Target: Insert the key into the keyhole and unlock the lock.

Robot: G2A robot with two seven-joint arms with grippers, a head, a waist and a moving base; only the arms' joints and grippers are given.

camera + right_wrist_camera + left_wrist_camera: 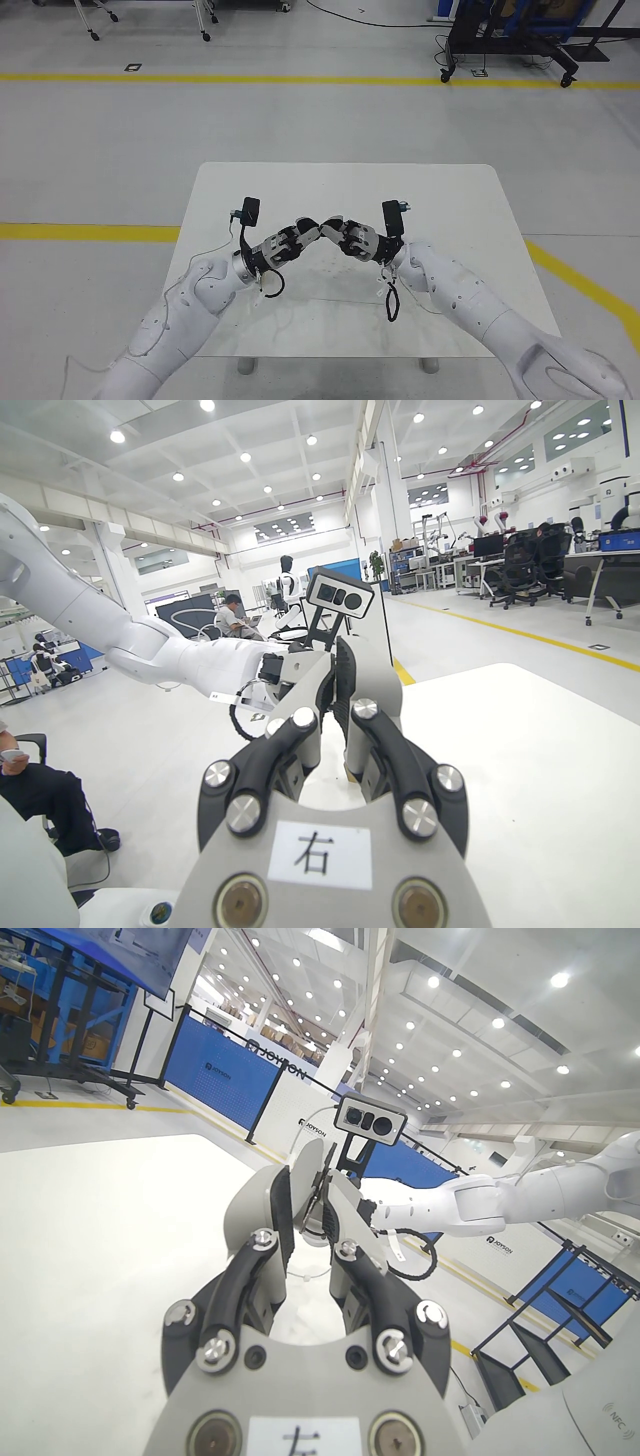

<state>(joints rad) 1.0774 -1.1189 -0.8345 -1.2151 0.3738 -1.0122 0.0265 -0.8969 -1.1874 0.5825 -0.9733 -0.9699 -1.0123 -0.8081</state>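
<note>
Top view, and we're at a handover from right to left: left gripper point(314, 227) and right gripper point(334, 226) meet tip to tip at frame centre, above the middle of the white table point(450, 200). Over to the left wrist view, where the left gripper is still closing around a small dark piece point(312, 1205) at the centre of the frame. Key or lock, I can't tell from here. Right wrist view now: the right gripper point(336, 655) is pinched almost flat, and whatever it carries is hidden inside. My read is that this is the passing of a small item from the right gripper to the left, with nothing let go yet. The next move calls for the left gripper to close on the item, then the right gripper to open and let go. Any writing? A white label point(304, 1435) with one dark character sits on each gripper base, lower centre. Logo print runs across the blue panels point(225, 1073), upper left. I'm leaving all of that unread.
</note>
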